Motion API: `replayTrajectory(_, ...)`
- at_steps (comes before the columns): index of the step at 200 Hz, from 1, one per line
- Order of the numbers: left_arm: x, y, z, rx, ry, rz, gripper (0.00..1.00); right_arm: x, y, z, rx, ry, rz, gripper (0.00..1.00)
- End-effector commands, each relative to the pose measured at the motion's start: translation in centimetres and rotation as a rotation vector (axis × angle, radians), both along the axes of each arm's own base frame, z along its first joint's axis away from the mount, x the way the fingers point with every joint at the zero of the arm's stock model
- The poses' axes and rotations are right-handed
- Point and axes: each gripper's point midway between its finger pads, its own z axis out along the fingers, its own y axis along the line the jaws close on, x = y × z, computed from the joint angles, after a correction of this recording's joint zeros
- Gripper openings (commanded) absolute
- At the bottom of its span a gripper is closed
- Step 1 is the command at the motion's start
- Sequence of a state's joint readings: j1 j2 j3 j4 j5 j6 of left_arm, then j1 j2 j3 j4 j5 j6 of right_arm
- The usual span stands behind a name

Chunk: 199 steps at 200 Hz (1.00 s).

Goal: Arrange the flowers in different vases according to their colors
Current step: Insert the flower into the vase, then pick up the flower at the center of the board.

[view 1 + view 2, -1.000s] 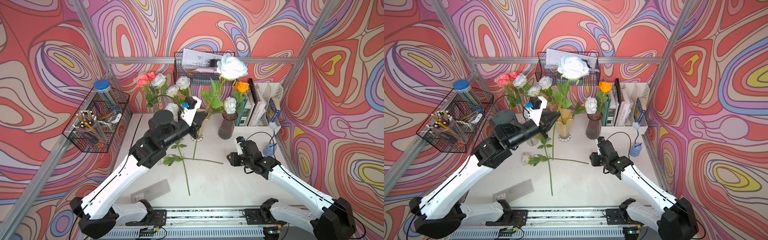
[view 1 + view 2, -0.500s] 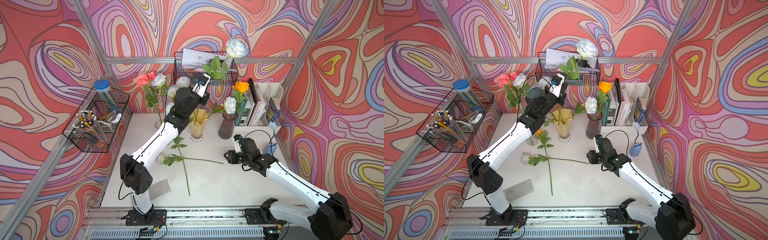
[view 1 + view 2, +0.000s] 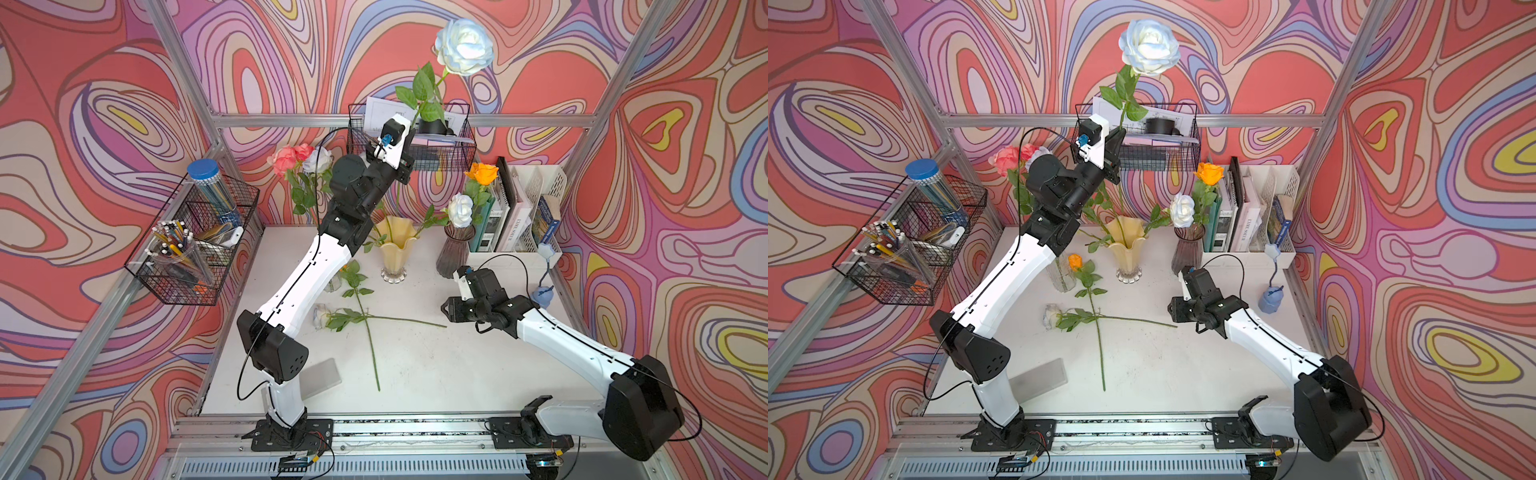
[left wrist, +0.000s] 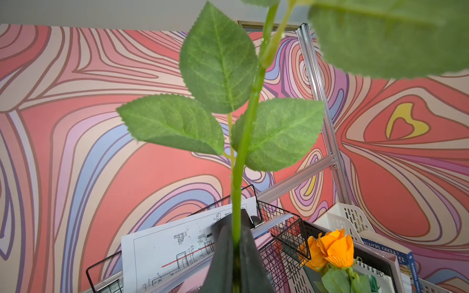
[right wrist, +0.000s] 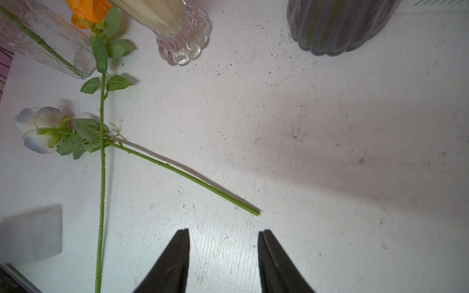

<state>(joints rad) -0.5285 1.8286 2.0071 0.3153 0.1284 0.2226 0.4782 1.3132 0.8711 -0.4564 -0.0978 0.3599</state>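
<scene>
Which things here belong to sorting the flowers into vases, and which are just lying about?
Job: left gripper shut on the raised rose; open right gripper; yellow vase; purple vase; clear vase; loose orange rose; loose white rose.
Lying about: pen basket; paper basket; books; grey card.

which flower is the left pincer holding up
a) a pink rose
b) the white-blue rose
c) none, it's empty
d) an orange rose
b: the left pincer is shut on the green stem of the white-blue rose, whose head is held high in both top views.
</scene>
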Motion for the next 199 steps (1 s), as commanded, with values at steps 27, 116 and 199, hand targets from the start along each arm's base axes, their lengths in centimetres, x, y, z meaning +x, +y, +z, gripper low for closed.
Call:
replayTrajectory(27, 3.7, -0.4, -10.0, -0.023, 0.169, 0.008, 0.0, 0.7, 0.5, 0.6, 0.016, -0.028, 0.029, 0.46)
replayTrajectory(116, 0.7, 3.2, -12.0, -0.085, 0.283, 0.104, 0.61, 0.2, 1.0, 2.6, 0.058, -0.063, 0.063, 0.51)
replayTrajectory(199, -13.1, 15.0, -23.9, -0.154, 0.953, 0.419, 0.6, -0.7, 1.3, 2.9, 0.102, -0.052, 0.079, 0.53)
